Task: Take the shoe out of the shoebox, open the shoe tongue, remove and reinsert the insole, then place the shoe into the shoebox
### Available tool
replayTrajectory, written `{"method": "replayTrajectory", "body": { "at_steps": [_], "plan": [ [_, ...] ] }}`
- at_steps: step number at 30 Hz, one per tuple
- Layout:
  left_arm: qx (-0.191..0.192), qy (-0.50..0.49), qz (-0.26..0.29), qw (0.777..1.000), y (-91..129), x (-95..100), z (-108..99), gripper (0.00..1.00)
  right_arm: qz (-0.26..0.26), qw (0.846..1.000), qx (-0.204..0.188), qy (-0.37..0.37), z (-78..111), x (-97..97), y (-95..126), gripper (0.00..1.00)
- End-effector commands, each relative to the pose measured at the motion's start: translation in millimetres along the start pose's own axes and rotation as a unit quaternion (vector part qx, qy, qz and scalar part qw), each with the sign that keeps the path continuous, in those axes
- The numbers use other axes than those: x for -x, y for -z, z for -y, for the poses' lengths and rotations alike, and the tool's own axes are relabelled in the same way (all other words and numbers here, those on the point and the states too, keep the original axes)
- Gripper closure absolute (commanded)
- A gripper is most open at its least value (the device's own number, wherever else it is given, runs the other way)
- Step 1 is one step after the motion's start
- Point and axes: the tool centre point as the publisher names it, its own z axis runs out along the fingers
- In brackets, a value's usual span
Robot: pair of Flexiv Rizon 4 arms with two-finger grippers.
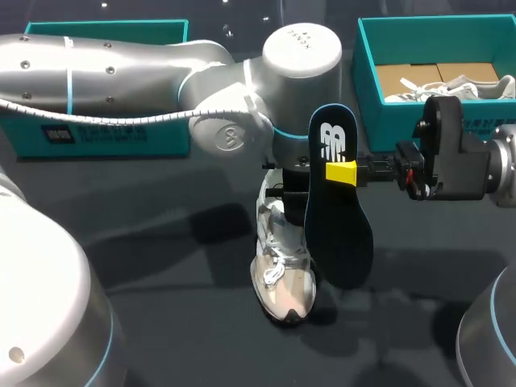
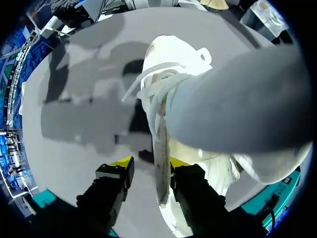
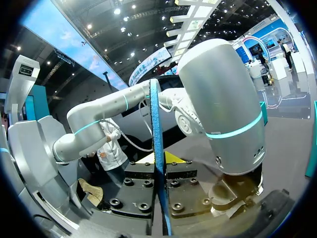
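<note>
Aloft, right claw [image 1: 342, 172] pinching insole [image 1: 339, 235] edge, shoe [image 1: 281, 284] just beside

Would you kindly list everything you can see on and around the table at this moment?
Shoe: one, white and beige, standing on the table near the middle.
Insole: one, dark navy with white print, held in the air beside the shoe.
Shoebox: one, teal, open, at the far right.
Second shoe: one, white, lying inside the shoebox on brown cardboard.
Second box: one, teal, at the far left, partly behind the left arm.
Table: one, dark.
Left arm: one, silver, reaching to the middle.
Left pincer: one, black with yellow tips, open, the shoe's side wall between its fingers.
Right pincer: one, black with yellow tips, shut on the insole.
</note>
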Motion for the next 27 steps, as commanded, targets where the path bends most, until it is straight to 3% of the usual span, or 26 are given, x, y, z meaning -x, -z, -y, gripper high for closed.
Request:
{"method": "replayTrajectory", "body": {
  "at_steps": [1,5,27],
  "plan": [
    [0.020,0.001,0.035,0.999,28.7,-16.1,4.4,0.00,0.001,1.000,0.000,0.000,1.2,-0.6,-1.5,1.00],
    [0.052,0.006,0.108,0.993,70.7,-18.6,-2.3,0.00,0.001,1.000,0.000,0.000,1.2,-0.6,-1.5,1.00],
    [0.052,0.006,0.108,0.993,70.7,-18.6,-2.3,0.00,0.001,1.000,0.000,0.000,1.2,-0.6,-1.5,1.00]
  ]
}}
